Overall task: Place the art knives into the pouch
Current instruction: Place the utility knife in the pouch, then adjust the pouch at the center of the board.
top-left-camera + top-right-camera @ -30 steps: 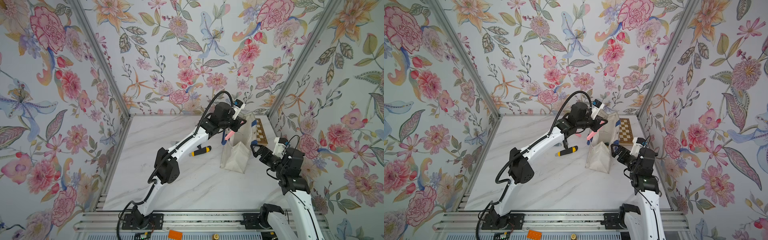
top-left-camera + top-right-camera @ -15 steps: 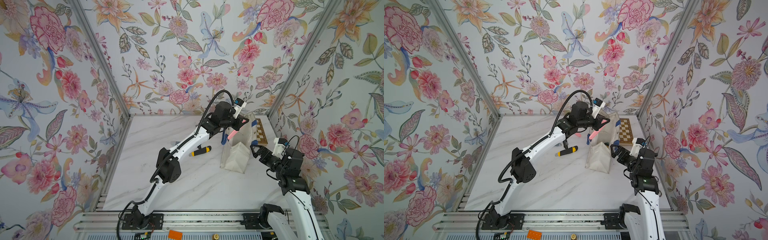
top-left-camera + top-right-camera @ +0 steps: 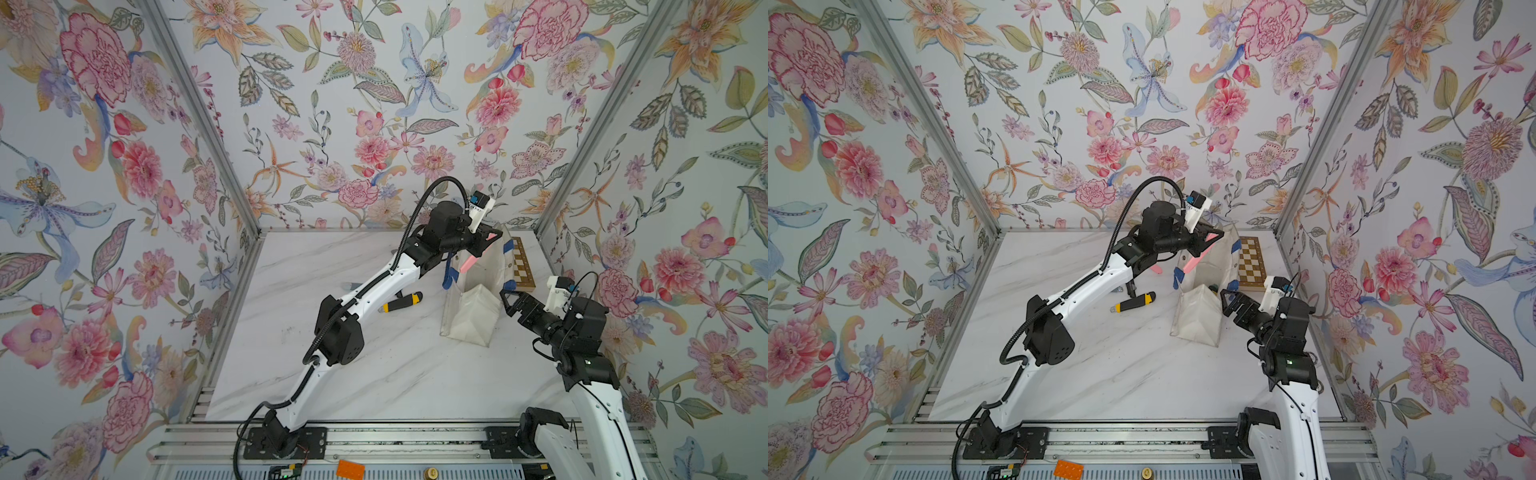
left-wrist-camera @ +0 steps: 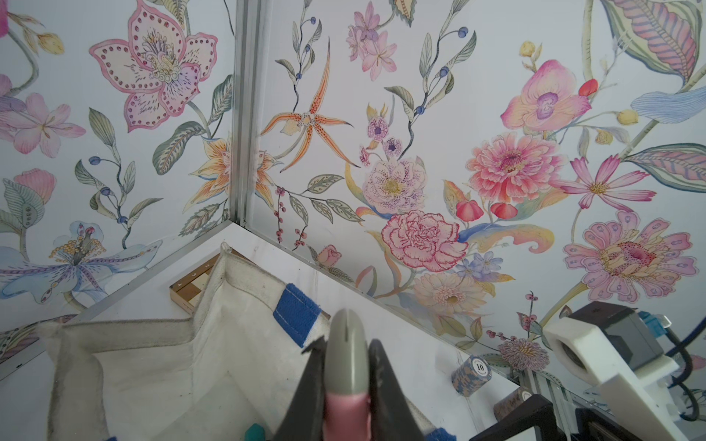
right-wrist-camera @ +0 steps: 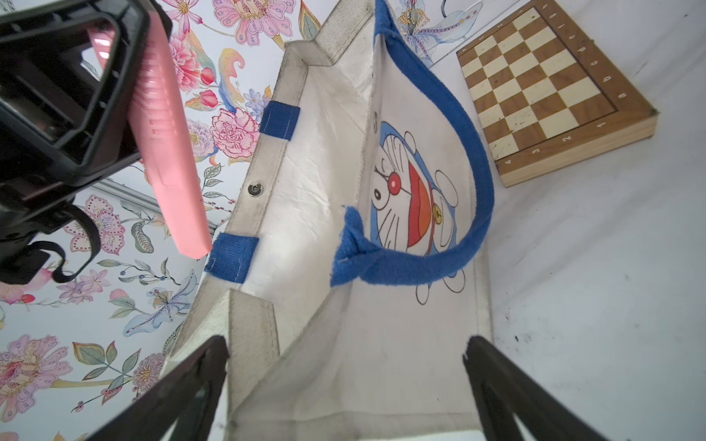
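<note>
Right wrist view showed the left claw (image 5: 118,76) gripping the slim pink plastic art knife (image 5: 168,152), tip slanting down just beside the rim of the white canvas pouch (image 5: 305,191); the right claw (image 5: 347,343) gaped open.

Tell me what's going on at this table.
The left gripper is shut on a pink plastic art knife with a grey end, tilted over the open top of the white canvas pouch with blue strap handles; it is not inside yet. The right gripper hangs open at the pouch's near end, holding nothing. A yellow-and-black utility knife lies on the table, and a wooden chequered board sits beyond the pouch.
</note>
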